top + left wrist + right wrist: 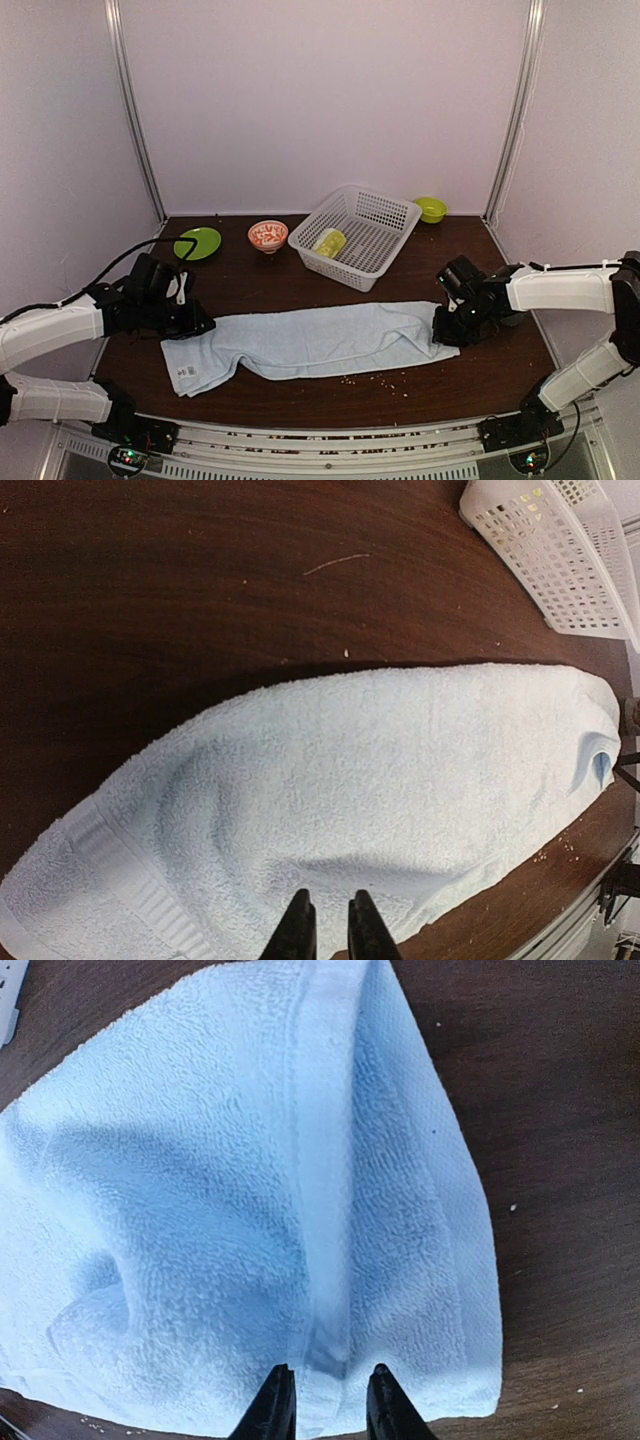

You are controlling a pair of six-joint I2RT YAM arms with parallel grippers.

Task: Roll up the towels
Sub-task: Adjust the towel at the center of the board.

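Left jaws are narrow at the left end of the plain pale blue cloth towel (320, 340) — not pinching it. It lies rumpled on the dark wooden bench (290, 285). Right jaws straddle its right hem, part-open. Taking hold seems the step — next, a firm grip, then an even roll.

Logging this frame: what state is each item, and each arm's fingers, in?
blue towel, laid out but rumpled, unrolled.
green towel, rolled, inside the basket.
basket, upright, holding the green towel.
green plate, empty.
orange bowl, upright.
green bowl, upright.
left gripper, fingers nearly closed above the blue towel's edge.
right gripper, fingers astride the blue towel's hem, grip unclear.
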